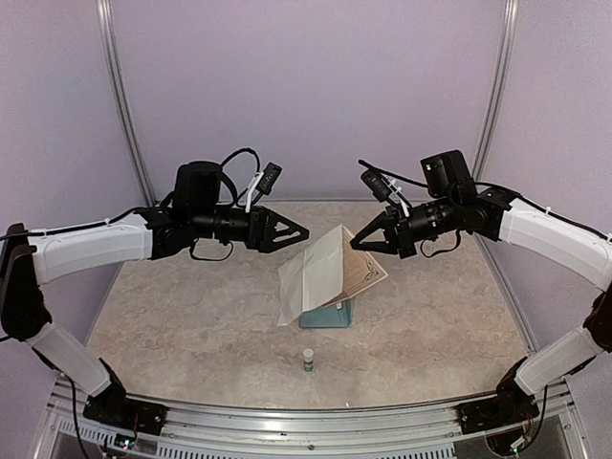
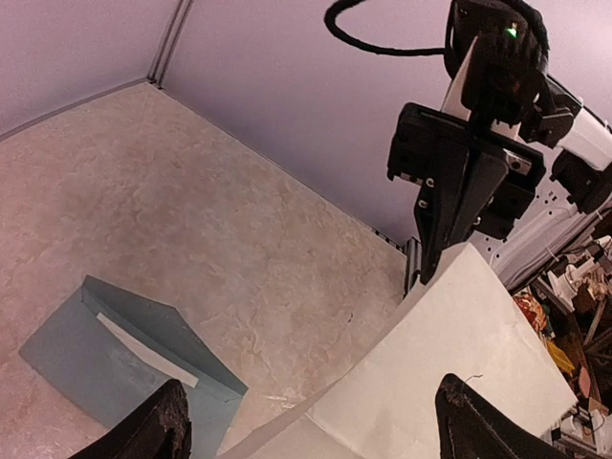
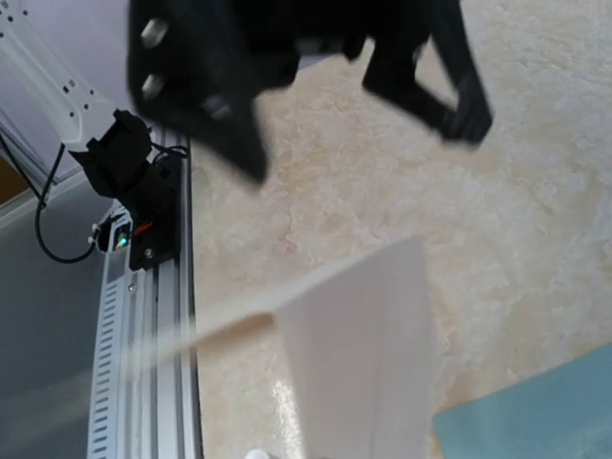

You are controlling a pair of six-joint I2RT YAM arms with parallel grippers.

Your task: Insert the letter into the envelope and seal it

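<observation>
Right gripper: clenched on the upper corner of the letter, so the folded sheet hangs in the air and slopes down toward the left.
Letter: pale paper, lifted above the table, its lower edge near the envelope; I cannot tell if it touches it.
Left gripper: released, jaws wide, nothing inside; it hovers just beside the free upper edge of the letter, I think in order to take a second hold and steady the sheet.
Envelope: teal, flat on the table under the letter, partly hidden by it in the top view; the pointed flap lies open and the mouth is free to receive the paper.
Glue stick: small, upright, in front of the envelope and apart from it, probably waiting for the sealing.
Step, as I judge: the letter is not yet inside; the flap is not closed.
</observation>
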